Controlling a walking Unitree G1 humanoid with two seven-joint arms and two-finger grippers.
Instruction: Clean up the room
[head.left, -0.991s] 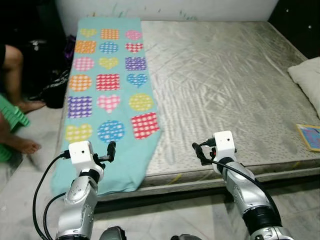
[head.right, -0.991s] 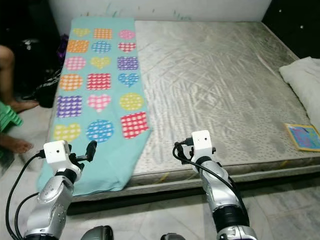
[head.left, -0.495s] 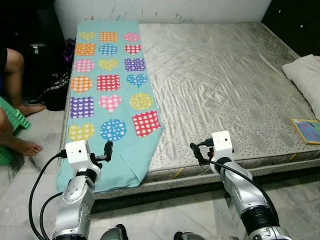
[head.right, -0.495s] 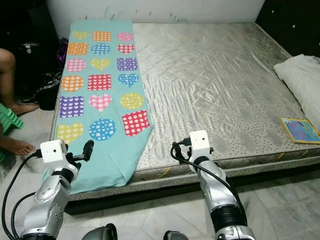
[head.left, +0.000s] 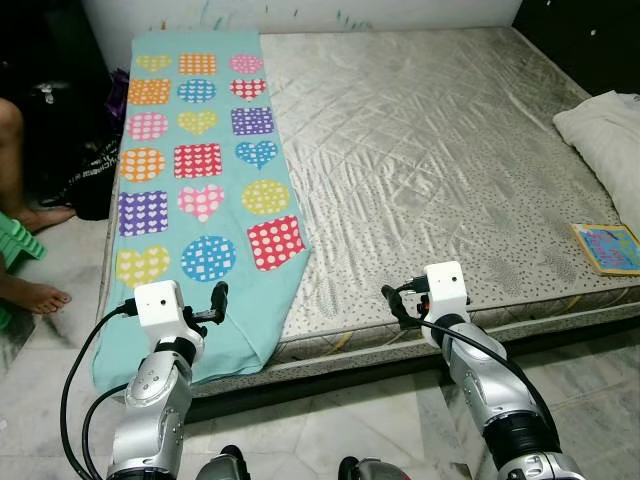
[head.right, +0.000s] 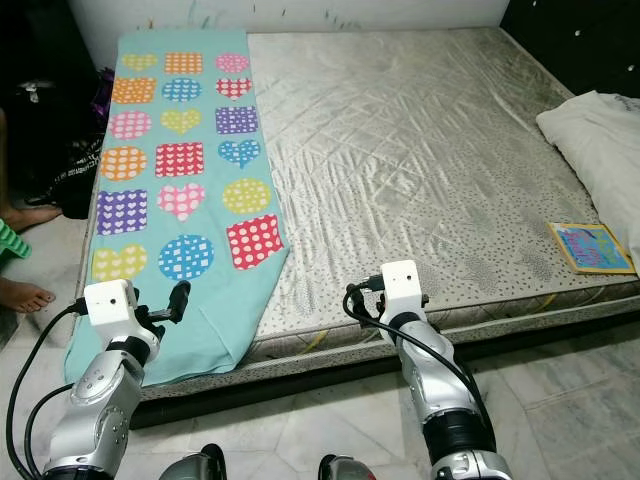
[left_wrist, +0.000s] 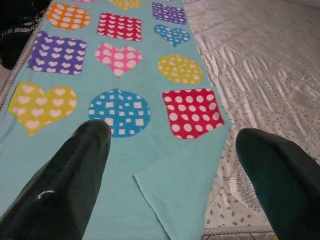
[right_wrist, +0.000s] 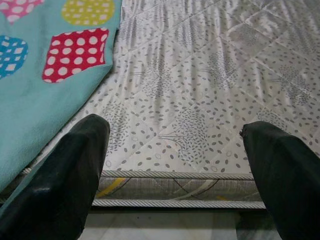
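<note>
A: So, grippers?
B: Left gripper (left_wrist: 167, 150) fingers spread wide, holding nothing, over near end of teal blanket (head.left: 195, 190). Right gripper (right_wrist: 175, 160) also spread, nothing held, at mattress (head.left: 440, 150) front edge.
A: Blanket pos?
B: Flat along mattress left side, near end draped over edge. Book (head.left: 608, 247) & pillow (head.left: 605, 130) far right.
</note>
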